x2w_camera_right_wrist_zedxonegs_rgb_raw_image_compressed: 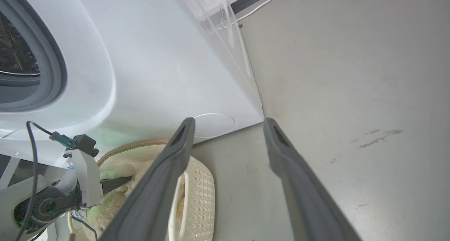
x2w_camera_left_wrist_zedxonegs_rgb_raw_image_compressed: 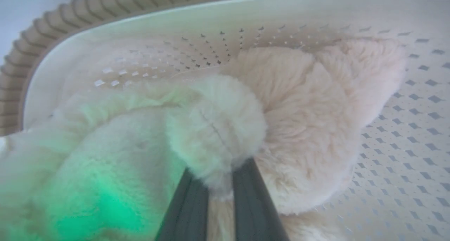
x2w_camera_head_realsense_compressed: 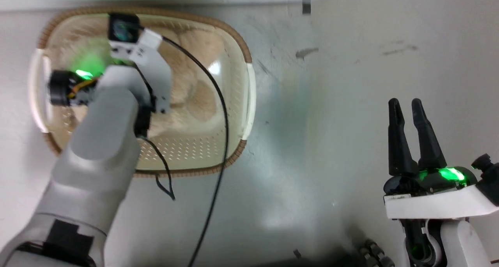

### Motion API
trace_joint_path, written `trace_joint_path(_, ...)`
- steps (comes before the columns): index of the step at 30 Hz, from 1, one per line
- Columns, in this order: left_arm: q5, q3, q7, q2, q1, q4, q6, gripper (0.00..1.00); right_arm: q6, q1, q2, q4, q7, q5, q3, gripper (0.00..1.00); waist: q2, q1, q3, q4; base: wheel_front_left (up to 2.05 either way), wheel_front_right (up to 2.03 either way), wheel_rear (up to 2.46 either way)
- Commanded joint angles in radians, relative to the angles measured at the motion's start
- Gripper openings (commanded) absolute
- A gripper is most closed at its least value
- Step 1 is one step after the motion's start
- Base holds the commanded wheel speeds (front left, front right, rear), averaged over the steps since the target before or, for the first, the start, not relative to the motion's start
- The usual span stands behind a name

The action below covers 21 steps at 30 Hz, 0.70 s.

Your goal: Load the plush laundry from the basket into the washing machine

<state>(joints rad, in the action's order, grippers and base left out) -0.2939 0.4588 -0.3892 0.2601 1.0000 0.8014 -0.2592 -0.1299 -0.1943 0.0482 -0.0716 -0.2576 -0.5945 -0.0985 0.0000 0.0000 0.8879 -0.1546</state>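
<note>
The pale grey floor point(x2w_camera_head_realsense_compressed: 351, 115) shows a few dark scuff marks point(x2w_camera_head_realsense_compressed: 307, 53).

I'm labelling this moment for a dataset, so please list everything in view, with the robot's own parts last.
plush laundry: one, cream, lying inside the basket
basket: one, cream with perforated sides, brown woven rim and white handles, on the floor in front of the washing machine
washing machine: one, white with a grey door seal, behind the basket
floor: grey, scuffed, under everything
left forearm: one, pale grey, reaching into the basket
left gripper: one, dark jaws closed on a fluffy limb of the plush laundry
right gripper: one, dark jaws open and holding nothing, above the floor to the right of the basket
</note>
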Motion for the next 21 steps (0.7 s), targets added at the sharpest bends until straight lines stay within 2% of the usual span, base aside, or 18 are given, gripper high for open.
trace_joint_path(1,-0.008,0.005,0.012,-0.01,-0.021,-0.011,0.009,0.0,-0.001,-0.019,0.002,0.014,-0.004,0.008,0.004,1.0,0.0,0.0,-0.06,0.025,0.0,0.0,0.0)
trace_joint_path(8,-0.046,0.015,0.062,-0.051,-0.08,-0.021,0.055,0.0,-0.001,-0.013,0.002,0.054,-0.004,0.028,0.028,1.0,0.0,0.0,-0.176,0.077,0.0,0.0,0.0)
trace_joint_path(9,-0.066,0.015,0.093,-0.072,-0.103,-0.028,0.078,0.0,-0.001,-0.004,0.002,0.066,-0.004,0.043,0.037,1.0,0.0,0.0,-0.218,0.099,0.0,0.0,0.0)
trace_joint_path(11,-0.076,0.015,0.111,-0.082,-0.115,-0.031,0.091,0.0,-0.001,0.002,0.002,0.072,-0.004,0.051,0.043,1.0,0.0,0.0,-0.24,0.111,0.0,0.0,0.0)
trace_joint_path(12,-0.094,0.014,0.143,-0.102,-0.137,-0.036,0.11,0.0,-0.001,0.014,0.002,0.083,-0.004,0.068,0.055,1.0,0.0,0.0,-0.281,0.136,0.0,0.0,0.0)
trace_joint_path(21,-0.16,0.004,0.273,-0.152,-0.236,-0.044,0.171,0.0,-0.001,0.073,0.002,0.118,-0.004,0.13,0.09,1.0,0.0,0.0,-0.443,0.22,0.0,0.0,0.0)
